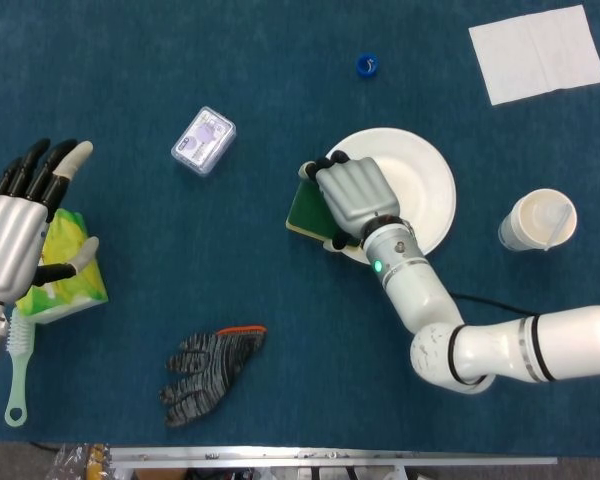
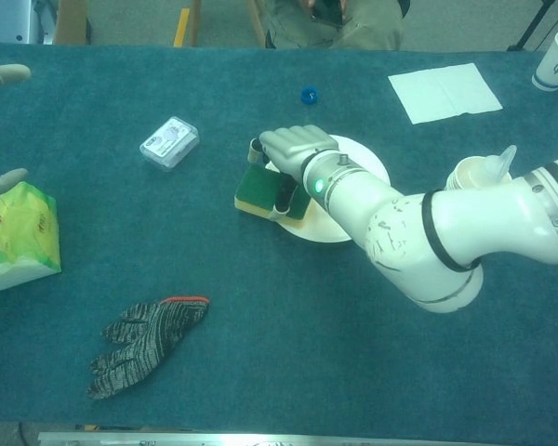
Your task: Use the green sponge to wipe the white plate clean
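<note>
Green sponge [image 1: 306,208] gripped in right hand [image 1: 354,193] fingers at white plate [image 1: 425,180] edge; left hand [image 1: 15,225] fingers spread, empty.

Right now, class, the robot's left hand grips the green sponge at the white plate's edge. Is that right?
No. The right hand grips the green sponge at the white plate; the left hand is open, far off. The head view shows it.

A green sponge [image 1: 304,208] with a yellow underside is perched on the plate's left rim. The white plate [image 1: 420,180] — round, shallow — is laid flat on the table.
</note>
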